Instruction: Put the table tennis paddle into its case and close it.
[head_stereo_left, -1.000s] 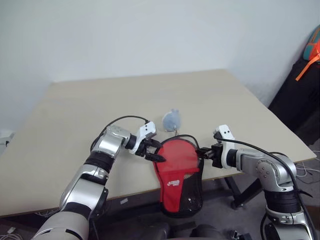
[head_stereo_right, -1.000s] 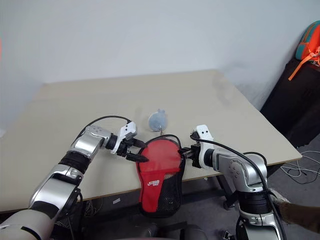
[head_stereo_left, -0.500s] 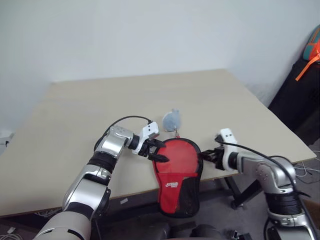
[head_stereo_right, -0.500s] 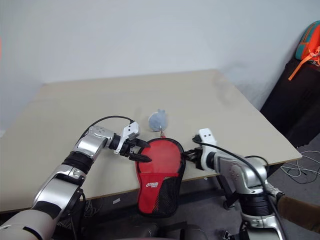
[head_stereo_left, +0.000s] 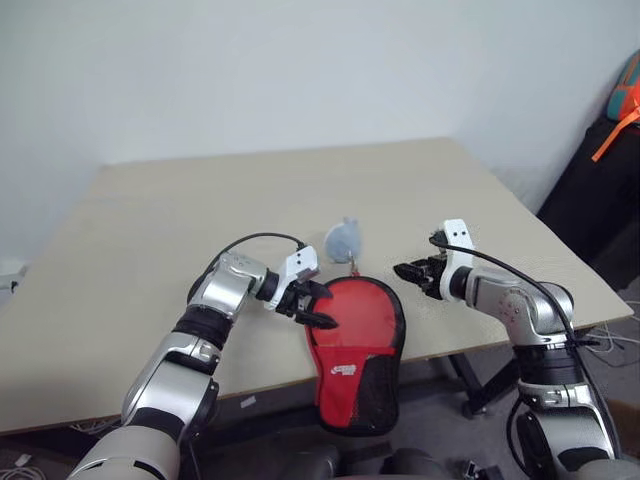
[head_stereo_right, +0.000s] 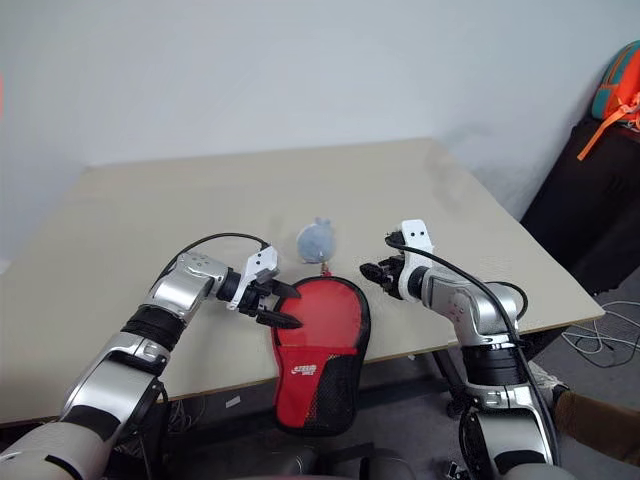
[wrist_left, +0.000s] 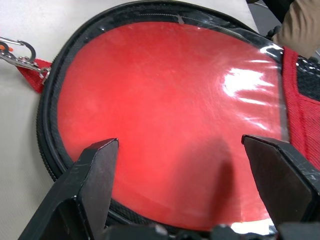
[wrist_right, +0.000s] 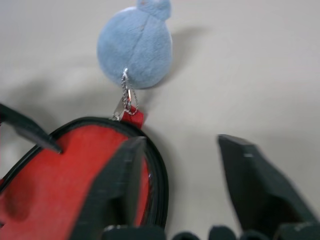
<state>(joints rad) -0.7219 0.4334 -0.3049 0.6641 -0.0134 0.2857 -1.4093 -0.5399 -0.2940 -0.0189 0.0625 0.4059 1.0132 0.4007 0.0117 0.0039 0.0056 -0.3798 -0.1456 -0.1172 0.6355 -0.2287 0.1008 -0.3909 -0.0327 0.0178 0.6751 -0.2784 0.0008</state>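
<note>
step: closing red paddle-shaped fabric case (head_stereo_left: 355, 345) on beige surface (head_stereo_left: 150, 250) | left gripper (head_stereo_left: 312, 302) fingers wide over its face | right gripper (head_stereo_left: 412, 272) fingers parted, empty | next, judged: find the zip pull

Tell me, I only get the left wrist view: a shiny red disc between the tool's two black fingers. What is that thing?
Observer: A paddle-shaped case lying flat on the table; its black mesh handle end hangs over the near edge.
Operator: And that chain at its rim?
Observer: It leads to a round blue-grey plush toy lying on the table beyond the case.
Operator: Is the other arm busy?
Observer: The right tool stands open above the table beside the case, holding nothing.
</note>
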